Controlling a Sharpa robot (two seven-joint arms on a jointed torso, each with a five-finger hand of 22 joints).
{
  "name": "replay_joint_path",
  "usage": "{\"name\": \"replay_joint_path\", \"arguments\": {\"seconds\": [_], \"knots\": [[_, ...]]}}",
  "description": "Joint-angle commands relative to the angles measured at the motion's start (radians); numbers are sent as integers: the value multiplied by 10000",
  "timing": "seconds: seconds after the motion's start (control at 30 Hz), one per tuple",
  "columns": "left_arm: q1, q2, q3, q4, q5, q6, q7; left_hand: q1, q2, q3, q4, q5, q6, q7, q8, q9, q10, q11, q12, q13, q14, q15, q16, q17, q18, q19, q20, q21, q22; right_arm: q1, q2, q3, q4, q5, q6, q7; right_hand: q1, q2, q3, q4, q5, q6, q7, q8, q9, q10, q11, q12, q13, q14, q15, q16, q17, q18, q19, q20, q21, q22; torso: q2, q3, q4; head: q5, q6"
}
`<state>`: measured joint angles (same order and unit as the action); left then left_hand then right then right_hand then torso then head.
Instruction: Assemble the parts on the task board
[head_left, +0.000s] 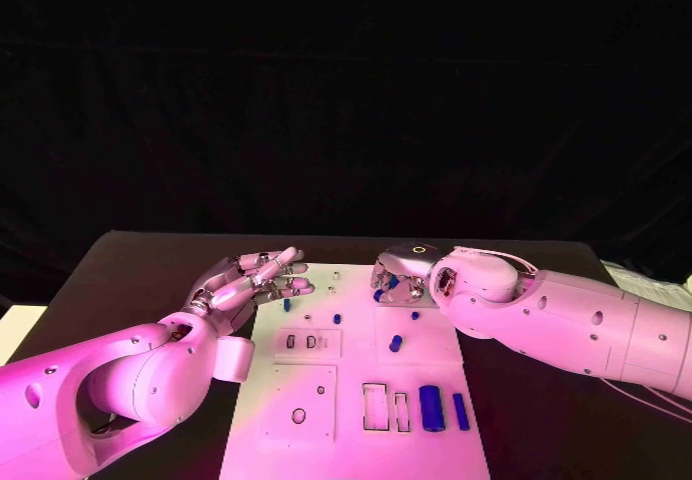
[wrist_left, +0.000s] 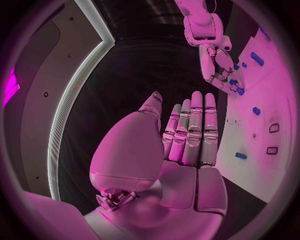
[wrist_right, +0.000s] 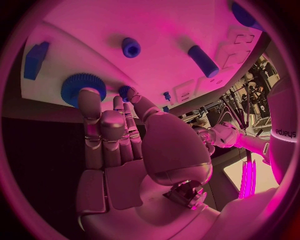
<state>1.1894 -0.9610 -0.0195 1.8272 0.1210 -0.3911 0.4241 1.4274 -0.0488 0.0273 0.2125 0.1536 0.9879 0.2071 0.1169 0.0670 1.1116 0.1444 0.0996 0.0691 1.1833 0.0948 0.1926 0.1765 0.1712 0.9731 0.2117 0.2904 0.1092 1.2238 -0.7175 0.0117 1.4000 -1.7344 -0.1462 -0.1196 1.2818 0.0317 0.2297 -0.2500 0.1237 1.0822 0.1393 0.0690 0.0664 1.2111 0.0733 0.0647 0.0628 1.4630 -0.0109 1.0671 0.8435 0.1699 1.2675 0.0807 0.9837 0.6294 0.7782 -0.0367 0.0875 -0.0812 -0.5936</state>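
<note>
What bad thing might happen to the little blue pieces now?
The right hand has its fingertips right at the blue gear near the task board's far edge; a clumsy push might slide it off. The left hand hovers open over the board's left side and might bump a small blue peg if it drops.

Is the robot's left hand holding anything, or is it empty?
Empty: the silver left hand has its fingers straight and together, nothing in the palm.

1. Worktop (head_left: 144, 270): black, flat, carries everything in the scene.
2. Black curtain (head_left: 346, 110): hangs behind the worktop's far edge and spans the full width.
3. Pale object (head_left: 649, 285): sits off the worktop's right edge; can't identify it.
</note>
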Motion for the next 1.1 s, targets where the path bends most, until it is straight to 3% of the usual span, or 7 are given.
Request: {"name": "replay_joint_path", "arguments": {"seconds": [0.03,0.27,0.6,0.8,1.1], "knots": [[28,-2,10,35,25,211,-8,-67,-42,-66,12,-57,12,80,-50,-15,6,94,-43,-13,-6,55,-45,17,122,39,5,-66,-14,1,11,3,2,-289,325,-80,-131,-30,114,4,-65,49,-43,-37,13,-31,-17,-27,-1,271,-38,103,82,-140,-8,38,116,96,47,1,7,-6,-1],[30,-4,10,35,25,225,-39,-67,-42,-66,12,-57,12,80,-50,-15,6,94,-43,-13,-6,55,-45,17,122,39,5,-66,-14,-2,116,1,-81,-246,428,16,-179,-56,285,104,-177,111,-63,-26,19,10,-30,-21,2,275,-47,328,312,-168,-3,42,362,371,85,-6,47,-22,1],[36,-20,10,41,25,231,-83,-66,-34,-72,6,-55,4,84,-61,-15,2,98,-58,-12,-9,59,-60,22,122,37,8,-74,-21,-7,193,0,-230,-168,468,84,-273,35,640,434,-270,397,-131,38,55,224,-97,1,14,298,-106,747,744,-224,54,24,811,886,129,-18,47,-13,-2],[40,-19,10,38,25,237,-124,-52,-13,-68,-7,-51,-4,88,-74,-15,-4,102,-78,-12,-12,62,-78,29,122,34,11,-83,-30,-9,192,0,-176,-151,-88,2,-176,349,1192,781,-697,759,-221,131,130,656,-209,53,48,324,-198,1075,1082,-293,181,-50,1234,1413,141,-23,63,-21,31],[42,-34,10,17,25,225,-193,-7,25,-62,-53,-46,-34,104,-110,-16,-26,117,-134,-13,-22,73,-126,48,121,27,21,-108,-53,-3,132,93,107,88,-1182,-214,-310,126,1577,1245,-727,868,-251,100,191,846,-245,-4,40,303,-220,1265,1238,-325,183,-83,1471,1670,153,-36,77,-1,92]]}}
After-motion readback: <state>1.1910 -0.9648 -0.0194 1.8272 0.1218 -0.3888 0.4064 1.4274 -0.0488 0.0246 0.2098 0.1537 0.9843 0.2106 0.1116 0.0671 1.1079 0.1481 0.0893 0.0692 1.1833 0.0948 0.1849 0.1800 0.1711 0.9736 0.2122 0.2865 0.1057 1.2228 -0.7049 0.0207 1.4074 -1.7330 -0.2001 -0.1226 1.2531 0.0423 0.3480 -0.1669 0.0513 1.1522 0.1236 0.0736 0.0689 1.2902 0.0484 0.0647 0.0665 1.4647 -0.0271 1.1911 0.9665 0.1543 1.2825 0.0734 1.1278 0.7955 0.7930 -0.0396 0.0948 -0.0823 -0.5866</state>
